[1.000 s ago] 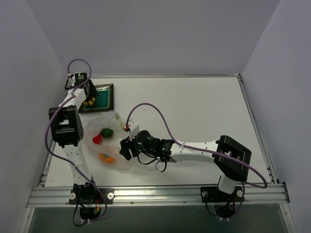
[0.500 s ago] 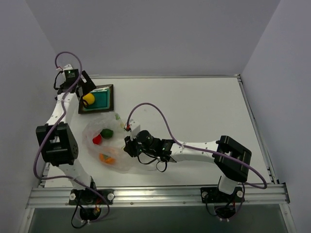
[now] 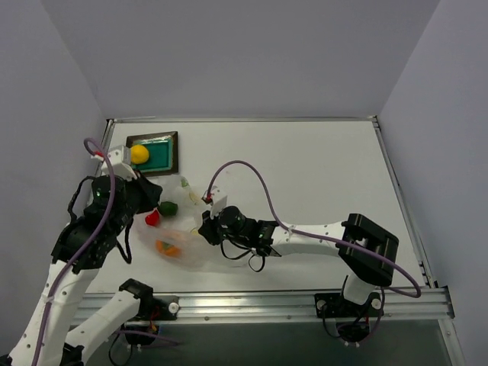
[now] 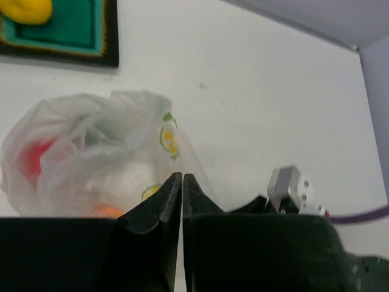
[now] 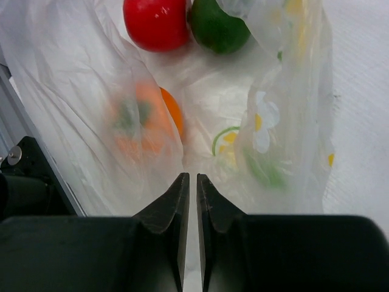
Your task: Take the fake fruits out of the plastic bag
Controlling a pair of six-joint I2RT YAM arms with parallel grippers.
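The clear plastic bag (image 3: 177, 238) lies left of centre, holding a red fruit (image 3: 152, 219), a dark green fruit (image 3: 168, 207) and an orange fruit (image 3: 167, 247). A yellow fruit (image 3: 139, 154) rests on the teal tray (image 3: 162, 155), outside the bag. My right gripper (image 3: 204, 227) is at the bag's right edge, and in the right wrist view it (image 5: 192, 176) is shut on a fold of bag film (image 5: 267, 140), with red (image 5: 157, 21), green (image 5: 219, 27) and orange (image 5: 171, 109) fruits beyond. My left gripper (image 4: 182, 176) is shut and empty, hanging above the bag (image 4: 91, 152).
The dark-framed tray (image 4: 73, 27) sits at the far left of the table. Grey walls close in on the left and the back. Purple cables loop over both arms. A metal rail (image 3: 252, 301) runs along the near edge.
My left arm left the yellow fruit on the tray, pulled back toward the bag and shut its jaws. My right gripper closed on the bag's edge.
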